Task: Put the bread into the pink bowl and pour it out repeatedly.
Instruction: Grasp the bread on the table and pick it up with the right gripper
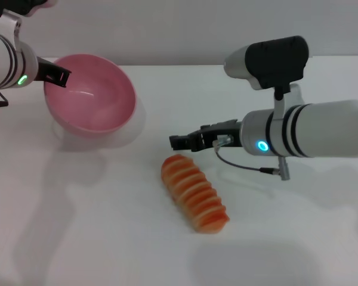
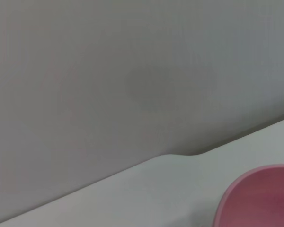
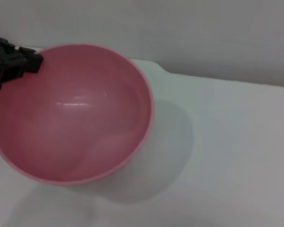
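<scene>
Glossy pink bowl (image 1: 90, 93), ridged shiny bread (image 1: 194, 193)

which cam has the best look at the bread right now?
Head view: the whole bread lies on the table, just below the right gripper. Neither wrist view shows it; both catch only the pink bowl.

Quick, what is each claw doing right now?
Left gripper: shut on the pink bowl's rim, tilting it.
Right gripper: above the bread, holding nothing.

bowl (image 1: 92, 95): pink | bread (image 1: 195, 193): orange w/ cream stripes | table (image 1: 95, 226): white
</scene>
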Robot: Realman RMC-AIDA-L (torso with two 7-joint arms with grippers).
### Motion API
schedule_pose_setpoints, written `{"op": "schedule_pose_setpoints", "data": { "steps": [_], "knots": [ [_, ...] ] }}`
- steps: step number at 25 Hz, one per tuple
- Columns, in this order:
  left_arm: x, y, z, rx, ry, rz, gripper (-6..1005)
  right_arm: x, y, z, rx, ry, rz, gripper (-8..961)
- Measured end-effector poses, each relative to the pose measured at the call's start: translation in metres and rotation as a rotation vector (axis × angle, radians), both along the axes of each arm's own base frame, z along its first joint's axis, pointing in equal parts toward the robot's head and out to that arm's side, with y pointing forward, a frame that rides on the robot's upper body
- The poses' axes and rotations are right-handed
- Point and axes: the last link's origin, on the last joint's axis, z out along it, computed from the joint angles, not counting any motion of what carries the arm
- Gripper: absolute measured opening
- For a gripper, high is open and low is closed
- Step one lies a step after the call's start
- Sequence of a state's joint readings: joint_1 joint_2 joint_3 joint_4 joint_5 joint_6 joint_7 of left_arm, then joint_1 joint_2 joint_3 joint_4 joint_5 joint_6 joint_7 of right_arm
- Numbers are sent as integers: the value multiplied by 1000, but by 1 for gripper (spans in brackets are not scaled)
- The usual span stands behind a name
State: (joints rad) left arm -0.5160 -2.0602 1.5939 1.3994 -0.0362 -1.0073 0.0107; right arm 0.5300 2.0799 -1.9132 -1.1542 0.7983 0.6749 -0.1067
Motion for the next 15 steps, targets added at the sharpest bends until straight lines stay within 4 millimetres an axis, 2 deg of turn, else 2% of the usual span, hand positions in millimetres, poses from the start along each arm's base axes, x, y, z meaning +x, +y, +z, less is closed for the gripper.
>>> {"op": "schedule_pose_setpoints", "data": {
  "steps": [8, 15],
  "knots": [
    [3, 1, -1, -2, 1, -8, 43, 2, 1, -22, -60, 29, -19, 806],
    [4, 1, -1, -3, 1, -11, 43, 4, 0, -31, -80, 31, -38, 805]
  ]
}}
